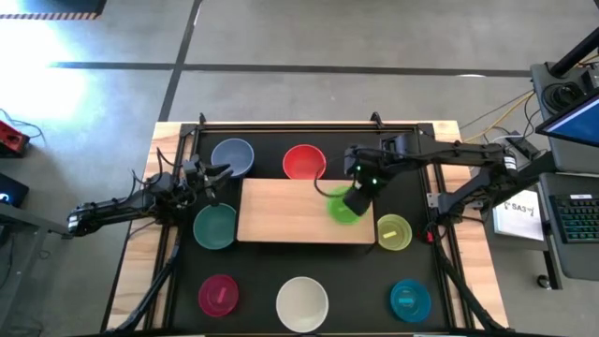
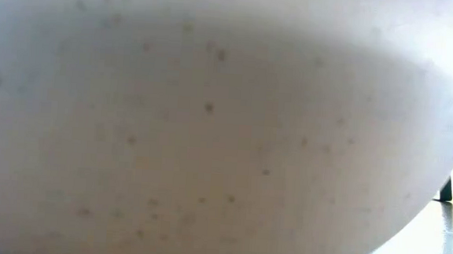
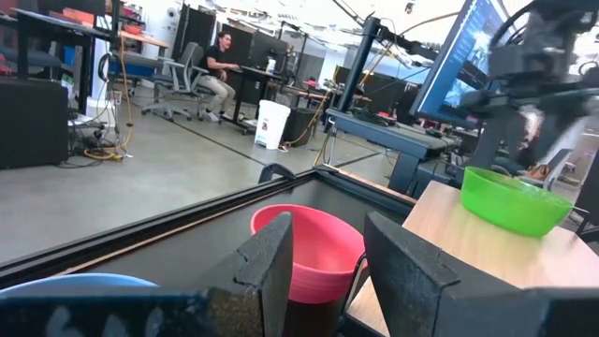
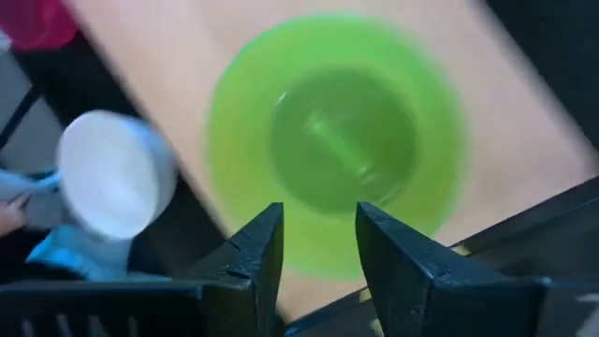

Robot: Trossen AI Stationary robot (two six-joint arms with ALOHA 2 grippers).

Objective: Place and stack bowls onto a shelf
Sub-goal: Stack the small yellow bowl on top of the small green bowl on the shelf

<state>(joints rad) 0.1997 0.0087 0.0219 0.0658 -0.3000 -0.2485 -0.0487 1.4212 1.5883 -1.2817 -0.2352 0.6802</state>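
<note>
- Overhead, the black worktop (image 1: 178, 271) carries the shelf (image 1: 281, 211) at its centre.
- Bowls ring the shelf: blue-grey bowl (image 1: 232, 156) at eleven o'clock, red bowl (image 1: 303, 161) at twelve, teal-green bowl (image 1: 215, 226) at nine, yellow-green bowl (image 1: 394, 232) at three.
- The green bowl (image 1: 342, 208) sits on the shelf's three o'clock end.
- The right claw (image 1: 357, 198) hangs over that bowl, fingers spread, pinching nothing.
- The left claw (image 1: 213, 178) waits at ten o'clock, fingers apart and empty.

You have a bright green bowl (image 1: 343, 208) on the pale tan shelf (image 1: 285, 211). Around it sit red (image 1: 304, 162), blue-grey (image 1: 232, 156), magenta (image 1: 219, 295) and cream-white (image 1: 302, 303) bowls on the black tabletop (image 1: 356, 276).
</note>
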